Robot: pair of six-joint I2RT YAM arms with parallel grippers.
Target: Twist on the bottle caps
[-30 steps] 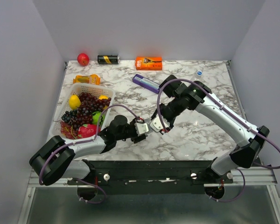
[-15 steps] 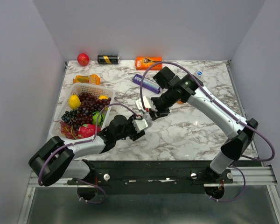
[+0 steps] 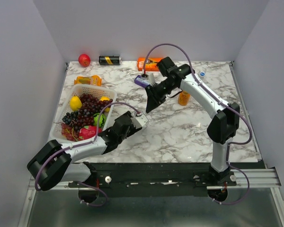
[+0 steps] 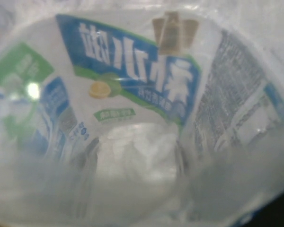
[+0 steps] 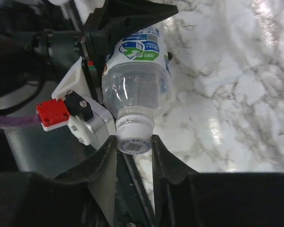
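Observation:
A clear bottle (image 5: 139, 90) with a blue, green and white label is held off the table, its neck pointing at the right wrist camera. My left gripper (image 3: 135, 121) is shut on its labelled body, which fills the left wrist view (image 4: 132, 94) and hides the fingers there. A whitish cap (image 5: 135, 139) sits on the bottle's neck. My right gripper (image 5: 135, 143) is shut on it, one black finger (image 5: 106, 153) on each side. A short orange bottle (image 3: 183, 98) stands in front of the right arm. A blue cap (image 3: 202, 74) lies at the back right.
A white basket (image 3: 85, 88) of grapes and other fruit sits at the left, an orange packet (image 3: 88, 80) behind it. Along the back wall are a red fruit (image 3: 84, 59), a black can (image 3: 110, 60) and an orange box (image 3: 150, 63). A purple box (image 3: 141, 81) lies by the right forearm.
My right arm has swung left and back from the front middle, and its gripper has closed on the cap. My left gripper has turned the bottle's neck up towards it.

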